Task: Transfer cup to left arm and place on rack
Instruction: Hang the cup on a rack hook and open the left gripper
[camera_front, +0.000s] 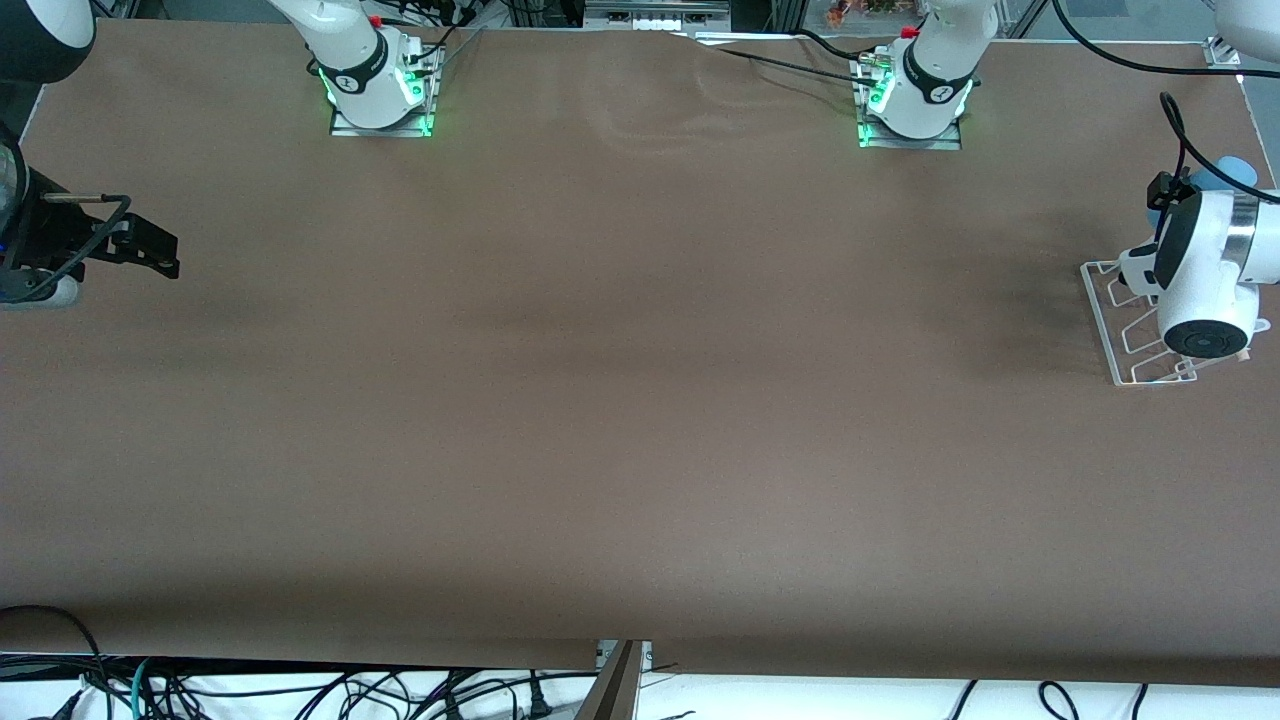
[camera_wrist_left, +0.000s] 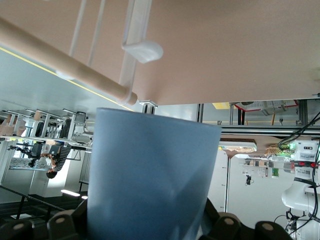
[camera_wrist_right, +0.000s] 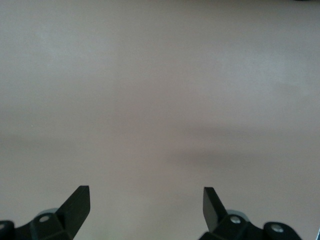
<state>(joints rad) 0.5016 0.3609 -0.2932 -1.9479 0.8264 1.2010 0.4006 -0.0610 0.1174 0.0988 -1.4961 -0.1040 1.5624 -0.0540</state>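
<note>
My left gripper (camera_front: 1192, 186) is shut on the light-blue cup (camera_front: 1228, 172) and holds it upside down in the air at the rack (camera_front: 1105, 300), at the left arm's end of the table. In the left wrist view the cup (camera_wrist_left: 150, 175) fills the space between the fingers, and the rack's wooden rod (camera_wrist_left: 60, 65) and a clear peg (camera_wrist_left: 143, 50) lie just past its rim. My right gripper (camera_front: 150, 250) is open and empty at the right arm's end of the table, and its wrist view (camera_wrist_right: 146, 200) shows only bare table.
The brown table (camera_front: 640, 400) spreads between the two arms. The arm bases (camera_front: 380, 90) stand along its edge farthest from the front camera. The left arm's wrist covers part of the rack. Cables hang below the table's near edge.
</note>
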